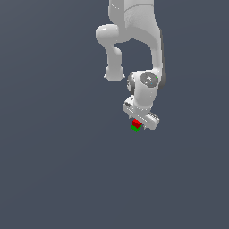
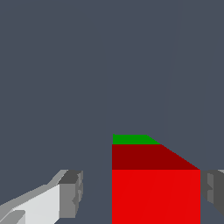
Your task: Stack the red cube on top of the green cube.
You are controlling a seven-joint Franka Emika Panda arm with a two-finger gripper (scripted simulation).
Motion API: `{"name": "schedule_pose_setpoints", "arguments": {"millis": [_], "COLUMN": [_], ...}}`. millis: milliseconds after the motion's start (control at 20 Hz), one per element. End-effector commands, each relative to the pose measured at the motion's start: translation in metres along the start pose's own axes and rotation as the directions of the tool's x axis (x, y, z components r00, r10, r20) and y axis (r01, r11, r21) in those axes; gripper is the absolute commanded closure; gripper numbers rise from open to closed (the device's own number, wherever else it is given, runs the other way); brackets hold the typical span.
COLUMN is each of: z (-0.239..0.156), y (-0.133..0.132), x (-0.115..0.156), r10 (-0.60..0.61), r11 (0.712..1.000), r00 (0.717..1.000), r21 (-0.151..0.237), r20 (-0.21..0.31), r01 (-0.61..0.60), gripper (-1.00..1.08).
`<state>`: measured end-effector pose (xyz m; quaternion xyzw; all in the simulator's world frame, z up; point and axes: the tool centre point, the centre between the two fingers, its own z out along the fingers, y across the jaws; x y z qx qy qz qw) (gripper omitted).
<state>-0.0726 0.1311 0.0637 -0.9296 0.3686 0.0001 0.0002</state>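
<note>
The red cube [image 2: 155, 192] is seen resting directly on the green cube [image 2: 131, 139], between the tool [image 2: 142, 192] fingers. One finger [image 2: 70, 194] is set clearly apart from the cube and the other lies just beside it, so the tool is judged spread, not gripping. A straight upward retreat is judged to be what remains.

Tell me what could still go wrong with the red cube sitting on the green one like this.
1. In the wrist view one finger stands clear of the red cube while the other sits right at its side; pulling away sideways could drag it off.
2. Only a sliver of the green cube shows beyond the red one, so I cannot confirm they are squarely aligned; an offset stack might tip.
3. The gripper hangs low around the stack, so lift straight up.
</note>
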Motion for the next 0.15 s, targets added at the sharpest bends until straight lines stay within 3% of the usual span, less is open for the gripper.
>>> {"name": "schedule_pose_setpoints", "arguments": {"millis": [0, 100], "z": [0.0000, 0.0000], "y": [0.0000, 0.0000], "x": [0.0000, 0.0000], "r10": [0.000, 0.000], "r11": [1.000, 1.000], "r00": [1.000, 1.000], "r21": [0.000, 0.000], "r20": [0.000, 0.000], "r01": [0.000, 0.000], "gripper": [-0.92, -0.92]}}
